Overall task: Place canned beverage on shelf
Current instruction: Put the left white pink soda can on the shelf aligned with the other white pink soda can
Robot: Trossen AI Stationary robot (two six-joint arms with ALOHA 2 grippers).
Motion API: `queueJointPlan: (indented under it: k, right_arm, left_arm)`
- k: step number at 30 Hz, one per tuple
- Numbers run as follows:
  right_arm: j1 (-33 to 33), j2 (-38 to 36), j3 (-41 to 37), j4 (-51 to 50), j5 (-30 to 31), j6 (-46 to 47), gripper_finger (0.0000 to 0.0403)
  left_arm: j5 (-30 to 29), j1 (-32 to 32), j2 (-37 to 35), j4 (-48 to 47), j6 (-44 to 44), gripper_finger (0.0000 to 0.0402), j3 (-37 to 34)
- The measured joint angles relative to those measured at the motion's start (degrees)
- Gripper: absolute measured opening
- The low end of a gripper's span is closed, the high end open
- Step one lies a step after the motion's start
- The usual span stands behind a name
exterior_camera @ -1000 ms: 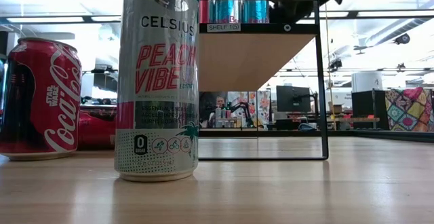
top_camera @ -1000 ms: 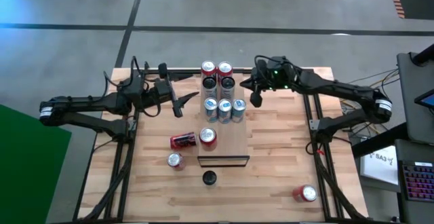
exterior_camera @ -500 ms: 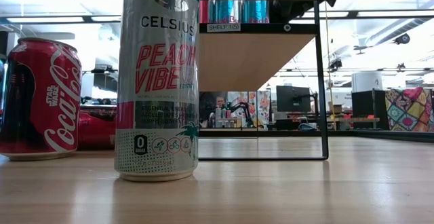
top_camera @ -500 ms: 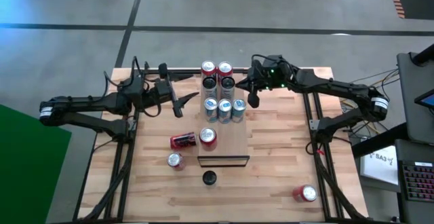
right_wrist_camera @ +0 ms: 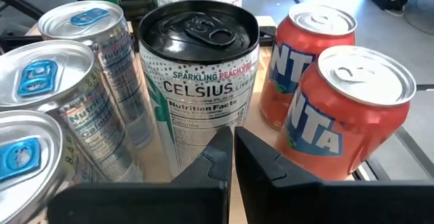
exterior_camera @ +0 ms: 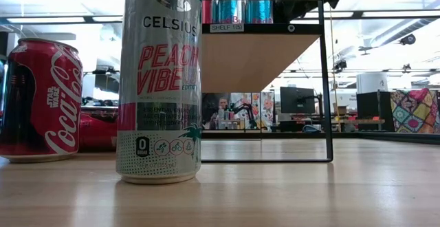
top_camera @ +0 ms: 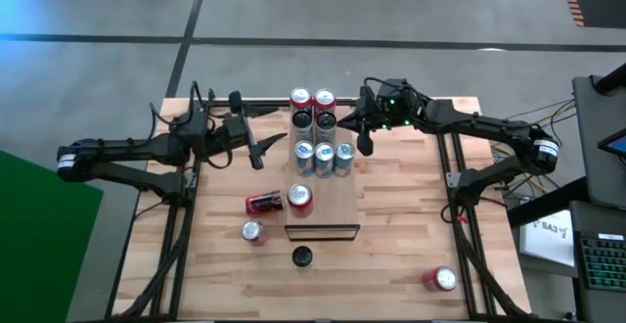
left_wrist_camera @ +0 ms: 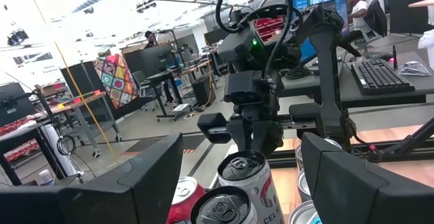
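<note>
The shelf [top_camera: 337,210], a raised light-wood board, carries several upright cans: two orange-red ones [right_wrist_camera: 339,108], two black-topped Celsius cans [right_wrist_camera: 196,81], blue-and-silver ones [top_camera: 324,157] and a red one [top_camera: 300,198]. My right gripper [top_camera: 365,145] is shut. It hangs at the shelf's right side, pointing at the Celsius can [top_camera: 327,120], with its fingertips [right_wrist_camera: 232,142] low before the can's side. My left gripper [top_camera: 259,154] stands open left of the shelf with nothing between its fingers [left_wrist_camera: 135,176]. The cans [left_wrist_camera: 241,173] show beyond it. My right gripper comes at the nearer Celsius can's side [right_wrist_camera: 203,132] from the table's right, slanting a little down, with its fingers shut. I cannot tell whether the fingertips touch the can.
On the tabletop left of the shelf a red can [top_camera: 262,203] lies on its side and a cola can [top_camera: 252,231] stands upright. A tall Celsius can [top_camera: 302,256] stands before the shelf's near end. Another red can [top_camera: 440,279] stands at the near right.
My right gripper has swung a little toward the cans on the shelf and turned slightly, staying shut. The Celsius can by it has shifted slightly left, toward the other Celsius can.
</note>
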Motion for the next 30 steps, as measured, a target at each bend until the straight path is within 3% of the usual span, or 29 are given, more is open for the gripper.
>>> queueJointPlan:
  k: [30]
  right_arm:
    - [0.0,0.4,0.0,1.7,0.1,-2.0,0.0009]
  left_arm:
    - [0.0,0.0,0.0,0.0,-0.4,0.0268,0.0]
